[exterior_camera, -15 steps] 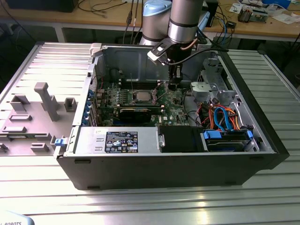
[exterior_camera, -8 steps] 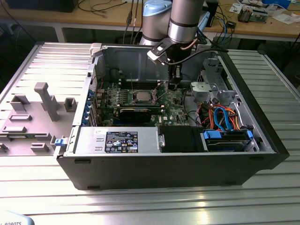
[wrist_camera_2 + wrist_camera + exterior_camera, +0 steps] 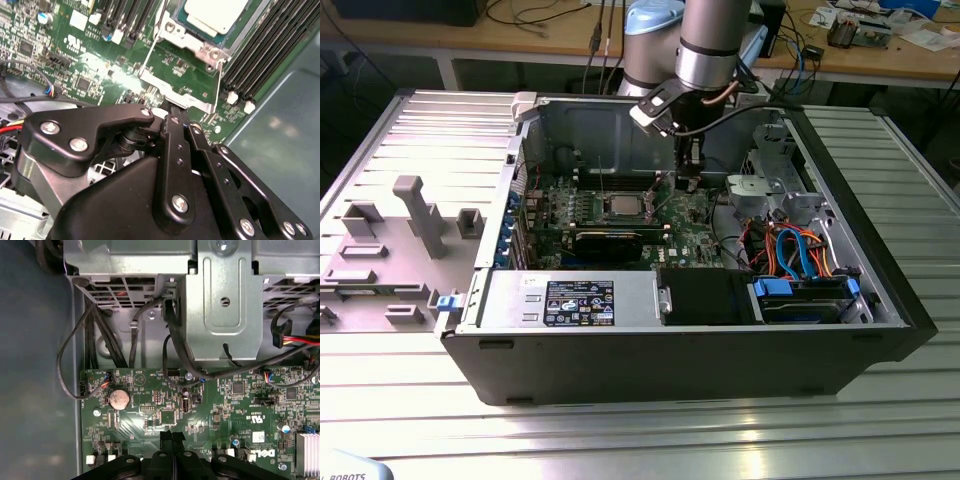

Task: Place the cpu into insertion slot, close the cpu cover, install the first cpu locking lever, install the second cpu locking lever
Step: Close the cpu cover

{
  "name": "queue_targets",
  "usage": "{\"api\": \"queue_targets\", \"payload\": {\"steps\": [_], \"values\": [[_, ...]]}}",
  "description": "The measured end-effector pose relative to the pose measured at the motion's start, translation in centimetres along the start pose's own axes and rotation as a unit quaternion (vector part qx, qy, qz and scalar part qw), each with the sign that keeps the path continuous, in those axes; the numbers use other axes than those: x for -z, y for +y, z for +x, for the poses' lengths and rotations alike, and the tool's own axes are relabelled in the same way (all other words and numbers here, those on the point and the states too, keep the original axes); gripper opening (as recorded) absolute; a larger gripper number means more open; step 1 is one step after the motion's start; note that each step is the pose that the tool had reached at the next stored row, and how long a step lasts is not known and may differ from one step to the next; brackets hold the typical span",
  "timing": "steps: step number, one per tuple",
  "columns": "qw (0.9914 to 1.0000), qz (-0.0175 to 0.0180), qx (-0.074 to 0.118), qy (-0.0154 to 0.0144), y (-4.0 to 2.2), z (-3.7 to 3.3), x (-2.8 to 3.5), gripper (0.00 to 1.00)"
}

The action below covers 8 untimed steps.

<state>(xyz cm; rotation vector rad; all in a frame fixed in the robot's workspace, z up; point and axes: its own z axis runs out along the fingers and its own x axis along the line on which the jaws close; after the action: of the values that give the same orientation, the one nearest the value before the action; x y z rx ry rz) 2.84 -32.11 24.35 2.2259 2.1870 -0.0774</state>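
The cpu (image 3: 623,207), a pale silver square, lies in the insertion slot on the green motherboard (image 3: 695,235) inside the open computer case. In the second wrist view the cpu (image 3: 216,14) shows with the silver cpu cover (image 3: 172,31) swung up open. A thin wire locking lever stands upright at the exterior view's left of the socket. My gripper (image 3: 688,178) hangs over the board at the exterior view's right of the cpu. Its black fingertips are shut together (image 3: 172,436) with nothing seen between them. In the second wrist view the gripper (image 3: 176,114) sits close to the socket's metal bracket (image 3: 175,96).
A grey drive cage (image 3: 770,190) and orange and blue cables (image 3: 800,250) stand at the exterior view's right. A black card (image 3: 610,240) and the power supply (image 3: 570,300) lie nearer the front. Black memory slots (image 3: 265,55) flank the socket. A coin battery (image 3: 119,398) sits on the board.
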Motion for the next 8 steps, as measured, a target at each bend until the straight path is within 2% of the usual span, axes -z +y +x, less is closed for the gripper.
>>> {"api": "queue_targets", "payload": {"steps": [8], "values": [[1.0,0.0,0.0,0.0001,-0.11,0.0,-0.01,0.11]]}}
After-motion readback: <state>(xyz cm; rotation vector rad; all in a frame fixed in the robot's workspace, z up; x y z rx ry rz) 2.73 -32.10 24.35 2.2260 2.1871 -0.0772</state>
